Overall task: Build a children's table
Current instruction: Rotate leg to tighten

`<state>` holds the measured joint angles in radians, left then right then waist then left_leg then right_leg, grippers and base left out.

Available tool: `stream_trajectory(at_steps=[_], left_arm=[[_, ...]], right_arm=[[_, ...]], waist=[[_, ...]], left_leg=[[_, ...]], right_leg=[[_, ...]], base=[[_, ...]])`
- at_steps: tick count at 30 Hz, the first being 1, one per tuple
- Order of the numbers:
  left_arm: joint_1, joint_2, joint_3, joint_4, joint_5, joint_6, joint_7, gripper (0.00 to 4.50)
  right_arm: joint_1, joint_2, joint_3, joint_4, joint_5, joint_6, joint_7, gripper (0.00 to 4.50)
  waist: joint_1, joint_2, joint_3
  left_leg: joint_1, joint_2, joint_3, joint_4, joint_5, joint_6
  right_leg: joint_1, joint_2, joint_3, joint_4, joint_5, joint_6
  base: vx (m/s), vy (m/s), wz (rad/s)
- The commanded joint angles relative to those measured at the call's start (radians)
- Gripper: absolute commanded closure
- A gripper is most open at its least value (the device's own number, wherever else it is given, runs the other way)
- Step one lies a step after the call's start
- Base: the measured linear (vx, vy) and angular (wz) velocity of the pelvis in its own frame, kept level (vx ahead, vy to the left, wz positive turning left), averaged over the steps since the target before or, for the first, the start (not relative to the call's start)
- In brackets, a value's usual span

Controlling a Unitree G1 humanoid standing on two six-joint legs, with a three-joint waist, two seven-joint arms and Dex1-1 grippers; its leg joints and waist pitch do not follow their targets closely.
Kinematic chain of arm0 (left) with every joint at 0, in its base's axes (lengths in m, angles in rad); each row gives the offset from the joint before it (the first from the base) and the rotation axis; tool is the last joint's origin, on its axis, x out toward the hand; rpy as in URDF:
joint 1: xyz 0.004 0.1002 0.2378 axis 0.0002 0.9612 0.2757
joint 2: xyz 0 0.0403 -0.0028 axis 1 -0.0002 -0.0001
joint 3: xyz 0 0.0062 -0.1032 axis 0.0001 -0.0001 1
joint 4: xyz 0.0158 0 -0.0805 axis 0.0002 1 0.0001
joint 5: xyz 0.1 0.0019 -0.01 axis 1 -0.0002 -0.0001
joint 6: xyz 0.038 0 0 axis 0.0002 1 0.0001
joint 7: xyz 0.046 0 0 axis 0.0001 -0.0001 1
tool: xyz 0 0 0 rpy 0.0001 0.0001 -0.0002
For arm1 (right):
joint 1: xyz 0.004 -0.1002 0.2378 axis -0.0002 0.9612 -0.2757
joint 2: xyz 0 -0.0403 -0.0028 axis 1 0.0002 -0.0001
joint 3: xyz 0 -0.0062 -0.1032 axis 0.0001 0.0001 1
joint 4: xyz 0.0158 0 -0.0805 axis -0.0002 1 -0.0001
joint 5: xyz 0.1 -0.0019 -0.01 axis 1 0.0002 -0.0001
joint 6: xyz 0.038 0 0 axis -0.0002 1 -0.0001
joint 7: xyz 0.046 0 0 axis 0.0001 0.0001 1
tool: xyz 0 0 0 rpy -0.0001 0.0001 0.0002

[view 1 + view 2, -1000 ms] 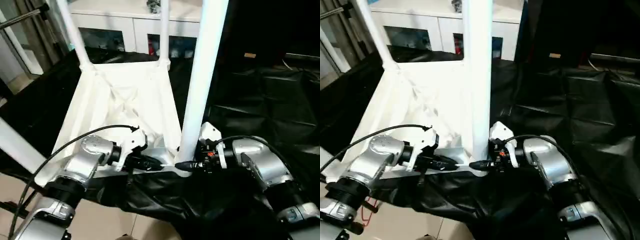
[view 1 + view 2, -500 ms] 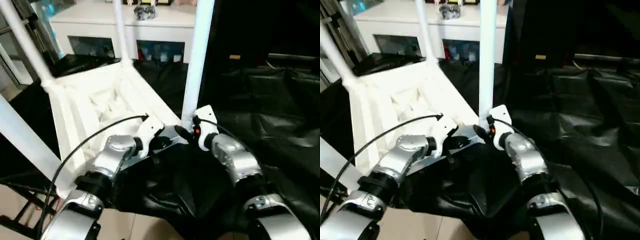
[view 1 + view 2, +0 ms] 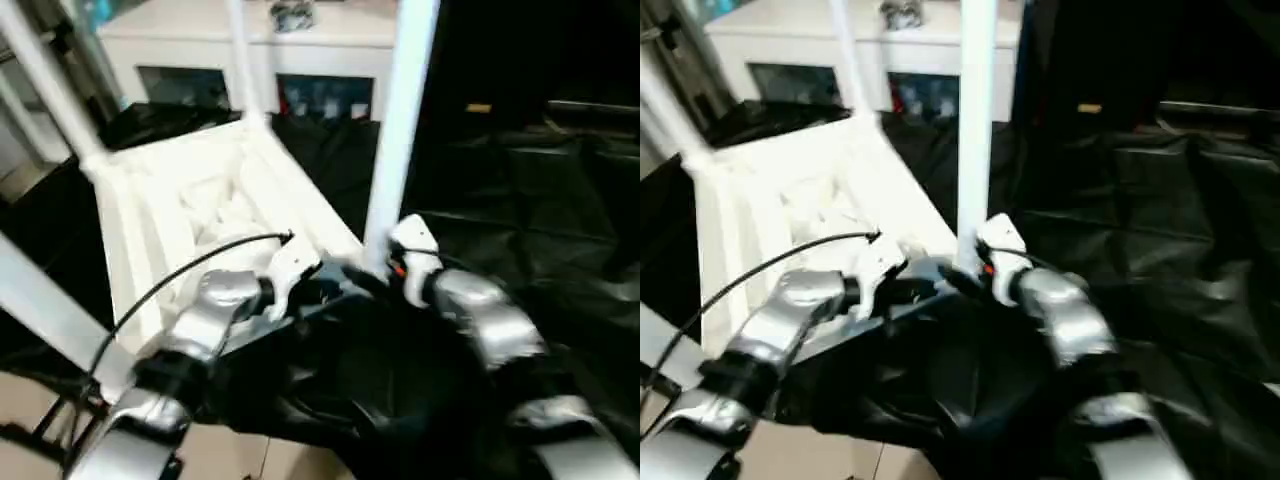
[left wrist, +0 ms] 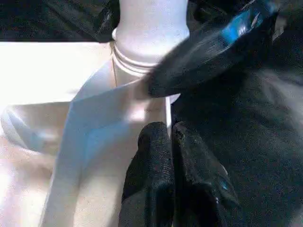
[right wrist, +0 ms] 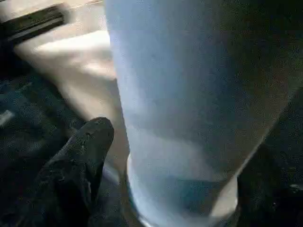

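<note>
- The children's table lies upside down on the black-draped work table [image 3: 560, 200]: the white tabletop [image 3: 190, 210] shows its ribbed underside, and white tube legs rise from its corner sockets.
- Four legs can be made out in the left eye view: the near-right leg [image 3: 398, 130] standing between the two grippers, a far leg [image 3: 240, 60] behind it, another [image 3: 45, 80] at the far left corner, and one [image 3: 45, 310] slanting across the near left edge.
- The near-right leg sits in its rounded socket [image 4: 142, 61]; the left wrist view shows a ringed collar where tube meets socket, so it looks seated, though how deep it goes cannot be told.
- The left gripper [image 4: 171, 137] is clenched with its two black fingers pressed together on the tabletop's thin edge just beside that socket.
- The right gripper [image 3: 375, 280] is at the foot of the same leg from the other side. One black finger [image 5: 83, 156] lies just beside the tube; the jaws are released, not gripping the leg.
- The step in hand appears to be the finishing of the last leg, with the table near complete.
- The next move likely calls for checking that this leg is pushed fully home and stands straight, then drawing both grippers clear without knocking it, before the table is turned onto its legs.
- Behind stands a white cabinet [image 3: 250, 40].
</note>
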<state>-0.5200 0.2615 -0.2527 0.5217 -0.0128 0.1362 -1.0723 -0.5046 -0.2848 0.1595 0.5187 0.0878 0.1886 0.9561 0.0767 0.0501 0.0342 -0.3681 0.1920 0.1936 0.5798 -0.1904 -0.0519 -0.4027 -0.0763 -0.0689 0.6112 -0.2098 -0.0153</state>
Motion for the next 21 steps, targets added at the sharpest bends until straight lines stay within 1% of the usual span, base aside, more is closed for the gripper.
stream_trajectory(at_steps=[1,2,3,4,5,6,7,8,9,10,11,12,13,14,15,18,19,21], left_arm=[[0.0,-0.005,-0.038,-0.04,-0.03,-0.029,-0.086,4.5],[0.004,0.006,-0.04,-0.047,-0.036,-0.029,-0.109,4.5],[0.008,0.014,-0.041,-0.053,-0.04,-0.028,-0.126,4.5],[0.01,0.026,-0.043,-0.059,-0.043,-0.028,-0.147,4.5],[0.014,0.047,-0.05,-0.072,-0.051,-0.019,-0.186,4.5],[0.014,0.048,-0.051,-0.072,-0.051,-0.019,-0.187,4.5],[0.019,0.068,-0.059,-0.081,-0.057,-0.022,-0.22,4.5],[0.021,0.076,-0.062,-0.084,-0.06,-0.019,-0.235,4.5],[0.022,0.081,-0.063,-0.086,-0.063,-0.017,-0.246,4.5],[0.025,0.089,-0.067,-0.094,-0.067,-0.006,-0.263,4.5],[0.027,0.095,-0.069,-0.099,-0.071,0.0,-0.276,4.5],[0.029,0.1,-0.072,-0.106,-0.076,0.01,-0.29,4.5],[0.031,0.103,-0.073,-0.11,-0.08,0.016,-0.299,4.5],[0.034,0.104,-0.073,-0.115,-0.083,0.02,-0.303,4.5],[0.037,0.106,-0.074,-0.121,-0.086,0.027,-0.311,4.5],[0.043,0.109,-0.076,-0.134,-0.091,0.035,-0.319,4.5],[0.046,0.11,-0.076,-0.139,-0.093,0.037,-0.32,4.5],[0.049,0.111,-0.077,-0.143,-0.093,0.039,-0.32,4.5]], right_arm=[[0.018,-0.001,0.07,-0.026,0.016,0.024,0.111,0.66],[0.019,-0.013,0.08,-0.036,0.017,0.026,0.137,0.66],[0.021,-0.023,0.087,-0.044,0.017,0.027,0.157,0.66],[0.021,-0.034,0.096,-0.053,0.019,0.032,0.18,0.66],[0.023,-0.051,0.109,-0.071,0.023,0.043,0.221,0.66],[0.023,-0.051,0.109,-0.071,0.024,0.043,0.222,0.66],[0.025,-0.064,0.124,-0.089,0.035,0.061,0.262,0.66],[0.027,-0.067,0.13,-0.095,0.035,0.059,0.272,0.66],[0.029,-0.07,0.133,-0.1,0.035,0.056,0.281,0.82],[0.033,-0.07,0.137,-0.108,0.037,0.059,0.292,0.92],[0.036,-0.071,0.14,-0.114,0.039,0.062,0.3,0.99],[0.04,-0.071,0.142,-0.121,0.043,0.071,0.31,1.02],[0.042,-0.07,0.144,-0.125,0.046,0.077,0.315,1.02],[0.046,-0.07,0.145,-0.132,0.048,0.081,0.319,1.13],[0.049,-0.07,0.148,-0.138,0.053,0.089,0.325,1.28],[0.056,-0.073,0.155,-0.154,0.063,0.107,0.339,1.56],[0.059,-0.075,0.156,-0.161,0.065,0.111,0.341,1.56],[0.064,-0.075,0.157,-0.167,0.065,0.115,0.343,1.81]], waist=[[0.002,-0.005,-0.064],[0.005,-0.004,-0.06],[0.007,-0.003,-0.056],[0.009,-0.004,-0.055],[0.009,-0.004,-0.053],[0.011,-0.003,-0.052],[0.009,-0.008,-0.051],[0.01,-0.009,-0.052],[0.01,-0.007,-0.05],[0.011,-0.006,-0.052],[0.01,-0.011,-0.052],[0.012,-0.01,-0.053],[0.012,-0.01,-0.054],[0.012,-0.009,-0.055],[0.012,-0.01,-0.055],[0.013,-0.009,-0.056],[0.014,-0.01,-0.055],[0.014,-0.008,-0.055]], left_leg=[[0.004,0.042,-0.017,-0.042,-0.061,0.135],[0.005,0.043,-0.017,-0.045,-0.087,0.131],[0.007,0.045,-0.016,-0.048,-0.121,0.117],[0.009,0.046,-0.017,-0.049,-0.134,0.107],[0.011,0.048,-0.018,-0.053,-0.16,0.089],[0.012,0.048,-0.019,-0.055,-0.179,0.073],[0.011,0.047,-0.018,-0.056,-0.183,0.071],[0.011,0.048,-0.019,-0.057,-0.178,0.066],[0.012,0.048,-0.018,-0.057,-0.178,0.063],[0.013,0.048,-0.018,-0.057,-0.176,0.059],[0.012,0.048,-0.017,-0.057,-0.174,0.059],[0.011,0.047,-0.018,-0.056,-0.158,0.058],[0.011,0.047,-0.018,-0.055,-0.149,0.06],[0.01,0.046,-0.018,-0.054,-0.133,0.066],[0.008,0.045,-0.017,-0.052,-0.124,0.071],[0.009,0.045,-0.017,-0.051,-0.121,0.076],[0.008,0.045,-0.018,-0.052,-0.121,0.076],[0.009,0.045,-0.017,-0.052,-0.129,0.07]], right_leg=[[0.061,-0.064,0.044,-0.047,0.141,-0.273],[0.059,-0.066,0.043,-0.051,0.101,-0.274],[0.056,-0.066,0.044,-0.057,0.045,-0.271],[0.056,-0.067,0.044,-0.059,0.017,-0.268],[0.056,-0.067,0.045,-0.063,-0.031,-0.261],[0.055,-0.069,0.046,-0.065,-0.066,-0.254],[0.056,-0.067,0.047,-0.067,-0.078,-0.249],[0.057,-0.069,0.048,-0.066,-0.089,-0.243],[0.053,-0.068,0.049,-0.067,-0.093,-0.242],[0.054,-0.07,0.049,-0.067,-0.091,-0.242],[0.054,-0.069,0.05,-0.067,-0.089,-0.242],[0.055,-0.07,0.05,-0.064,-0.08,-0.242],[0.055,-0.07,0.05,-0.062,-0.069,-0.243],[0.055,-0.069,0.049,-0.06,-0.045,-0.246],[0.056,-0.068,0.049,-0.058,-0.027,-0.25],[0.056,-0.069,0.048,-0.058,-0.025,-0.254],[0.056,-0.069,0.048,-0.059,-0.029,-0.253],[0.056,-0.069,0.048,-0.061,-0.047,-0.246]], base=[[0.0,0.0,0.0],[0.0,0.0,0.0],[0.0,0.0,0.0],[0.0,0.0,0.0],[0.0,0.0,0.0],[0.0,0.0,0.0],[0.0,0.0,0.0],[0.0,0.0,0.0],[0.0,0.0,0.0],[0.0,0.0,0.0],[0.0,0.0,0.0],[0.0,0.0,0.0],[0.0,0.0,0.0],[0.0,0.0,0.0],[0.0,0.0,0.0],[0.0,0.0,0.0],[0.0,0.0,0.0],[0.0,0.0,0.0]])
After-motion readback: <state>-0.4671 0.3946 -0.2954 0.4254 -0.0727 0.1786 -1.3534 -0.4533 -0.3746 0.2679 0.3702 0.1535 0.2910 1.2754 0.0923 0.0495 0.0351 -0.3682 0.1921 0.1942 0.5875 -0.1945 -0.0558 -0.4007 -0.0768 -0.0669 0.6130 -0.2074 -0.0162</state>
